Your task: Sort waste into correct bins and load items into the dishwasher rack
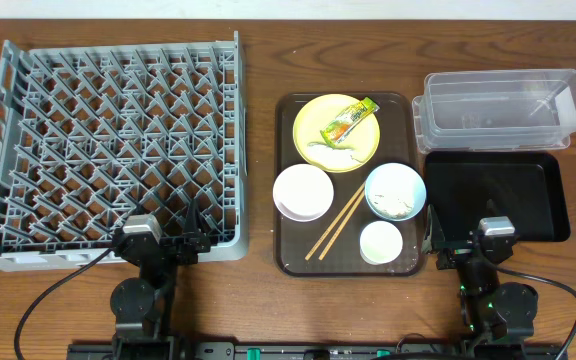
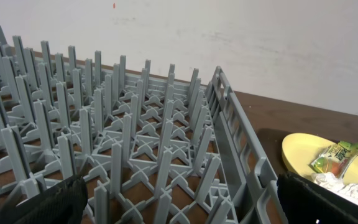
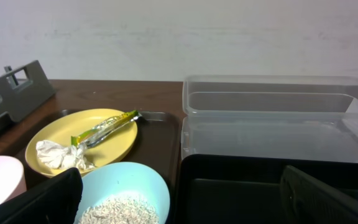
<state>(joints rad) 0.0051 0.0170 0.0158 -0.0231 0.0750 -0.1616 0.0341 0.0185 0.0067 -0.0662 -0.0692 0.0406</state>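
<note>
One rack (image 1: 108, 140), left of the brown tray (image 1: 290, 240). Right of the tray, one black bin (image 1: 498, 195) near, one clear tub (image 1: 498, 105) far. On the tray: one plate (image 1: 318, 120), one white bowl (image 1: 303, 192), one blue bowl (image 1: 380, 185), one cup (image 1: 380, 242), two chopsticks (image 1: 336, 223); on the plate, one wrapper (image 1: 351, 120), one tissue (image 1: 340, 155); rice scraps (image 1: 400, 207) in the blue bowl. Both spread open, empty: left tool (image 2: 179, 208), right tool (image 3: 182, 199).
</note>
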